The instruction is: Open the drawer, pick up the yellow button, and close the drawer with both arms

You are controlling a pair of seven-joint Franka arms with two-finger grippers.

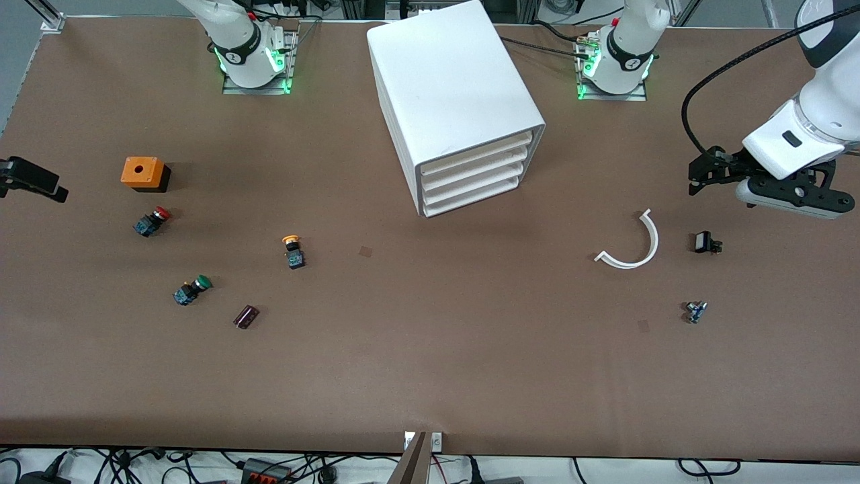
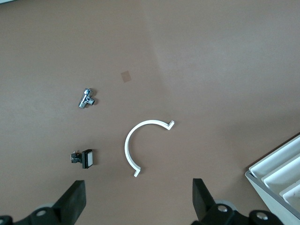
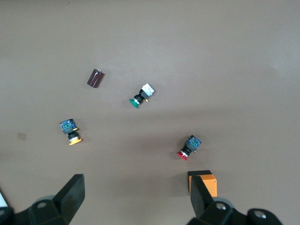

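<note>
Left gripper (image 1: 699,176) up over the left arm's end of the table, fingers (image 2: 75,201) spread wide and holding nothing. Below it on the brown table (image 1: 430,363): a small black switch part (image 1: 707,243), and just beside that, toward the middle, a white curved strip (image 1: 631,245) lying flat. Nearer the front camera than the switch part, a tiny metal fitting (image 1: 695,311). Over to the right gripper (image 1: 30,180), hanging above the right arm's end of the table, fingers (image 3: 72,194) parted too and gripping nothing. Close under it in the right wrist view, an orange box (image 1: 143,173) with a hole in its top, and the red-capped button (image 1: 151,221) just nearer the front camera than the box. Farther out, the green-capped button (image 1: 191,290), with a dark maroon cylinder (image 1: 246,316) beside it. And there, the button (image 1: 293,251) with the orange-yellow cap, out on the open table on its side, between the red-capped one and the white drawer cabinet (image 1: 457,107), well apart from both. Cabinet standing mid-table between the two arm bases, all four drawers (image 1: 474,176) pushed in flush.
</note>
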